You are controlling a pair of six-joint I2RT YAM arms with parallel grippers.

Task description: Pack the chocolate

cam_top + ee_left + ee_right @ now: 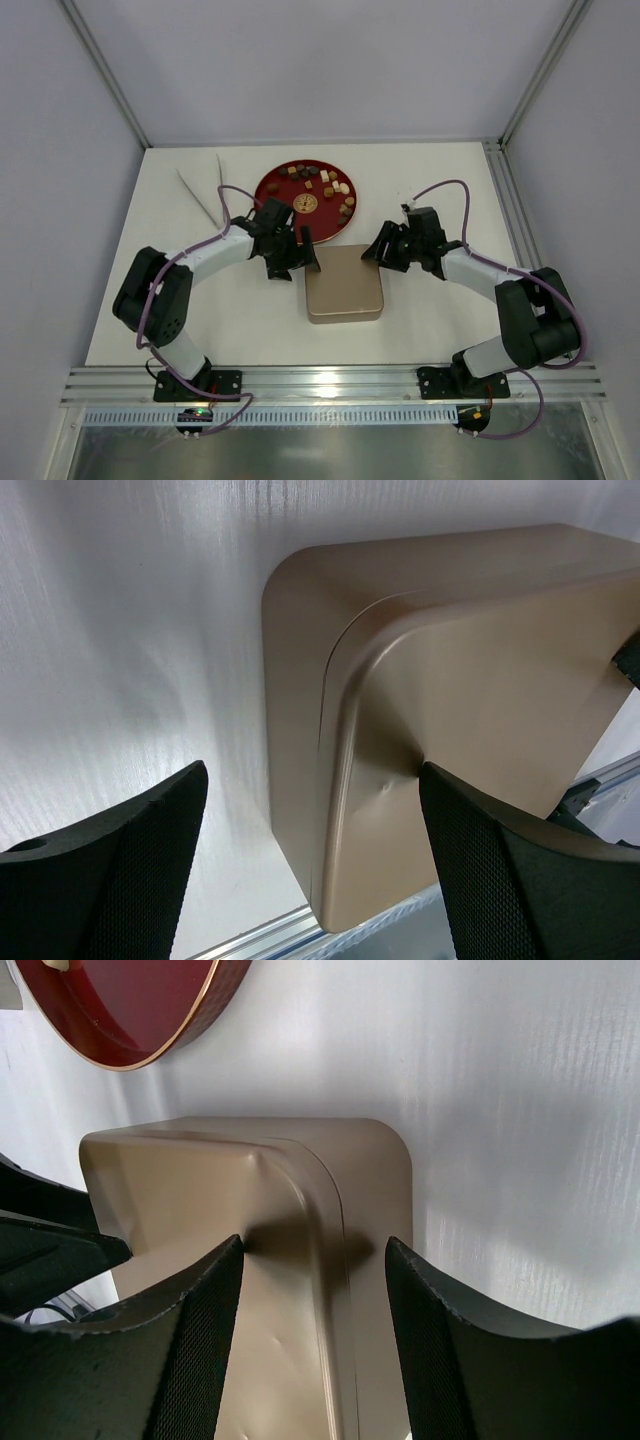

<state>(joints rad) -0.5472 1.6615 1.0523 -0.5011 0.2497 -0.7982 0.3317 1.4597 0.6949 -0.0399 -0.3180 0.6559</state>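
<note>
The chocolate (pixel 322 180), several small brown, tan and cream pieces, lies on a red plate (pixel 264 188) at the back of the table. In front of the plate stands a closed gold box (pixel 343 290). My left gripper (pixel 297 268) is open wide at the box's far-left corner (pixel 480 680). One fingertip (pixel 440 790) touches the lid and the other hangs over the table. My right gripper (pixel 378 255) is open and straddles the far-right corner (pixel 200 1190). Its left finger (pixel 215 1300) rests against the lid, and its right finger sits just outside the wall.
A flat gold-patterned disc (pixel 307 203) lies at the plate's middle. Two long white strips (pixel 200 192) lie at the back left. The plate's rim (pixel 150 1055) shows beyond the box in the right wrist view. An aluminium rail (pixel 330 385) runs along the near edge.
</note>
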